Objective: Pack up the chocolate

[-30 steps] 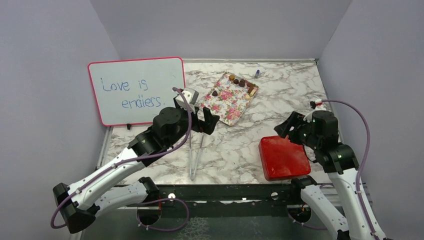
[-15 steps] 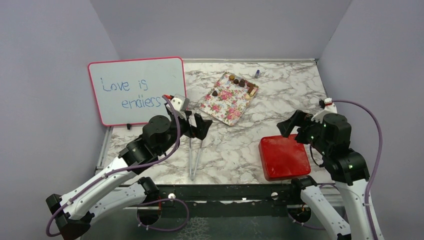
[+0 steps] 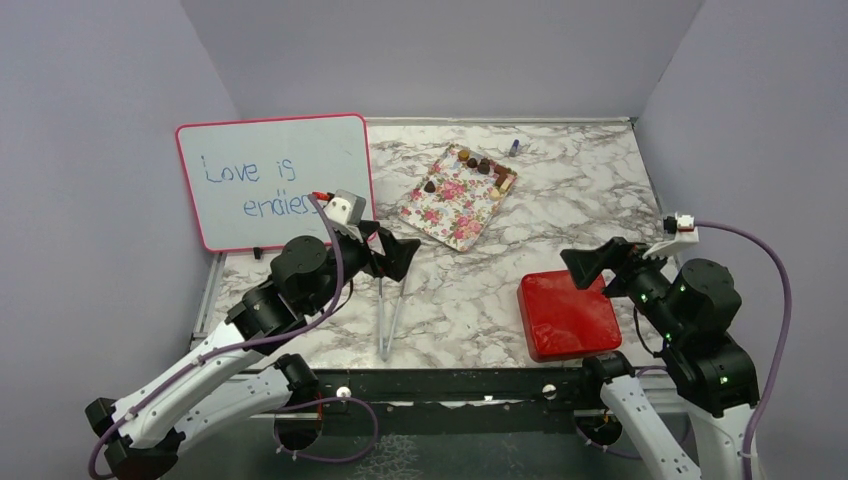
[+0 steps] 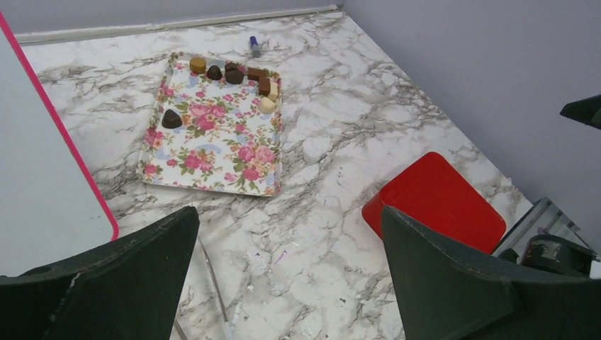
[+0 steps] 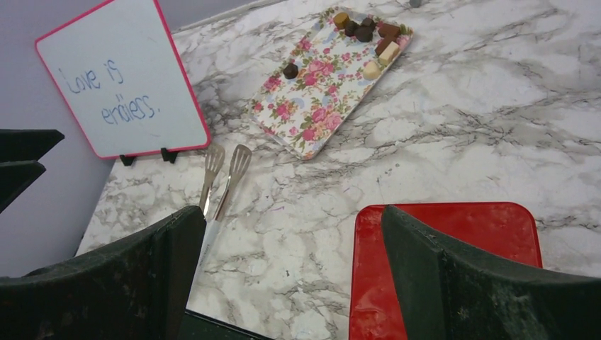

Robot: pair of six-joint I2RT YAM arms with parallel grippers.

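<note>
The chocolate (image 4: 234,73) sits on the floral tray (image 4: 212,152) toward the back of the marble worktop (image 3: 560,190). Most pieces are bunched along the tray's far short edge, and one dark heart-shaped piece lies apart, nearer the middle. The left wrist view shows the colours best: dark brown, lighter brown and a cream piece or two. From above they are little more than dots.

The left gripper (image 3: 395,252) hangs above the worktop near the tray's front corner, jaws spread wide and empty. The right gripper (image 3: 595,265) hovers by the far edge of the red box (image 5: 453,255), jaws also spread and holding nothing.

Only the right wrist view shows both slotted heads of the metal tongs (image 5: 237,166), which lie just in front of the whiteboard (image 3: 270,180). It also shows the whole line "Love is endless."; from above, the left wrist hides the end of it.

A small blue-capped object (image 4: 254,46) lies just beyond the tray. It is possibly a marker, but too small to tell.
</note>
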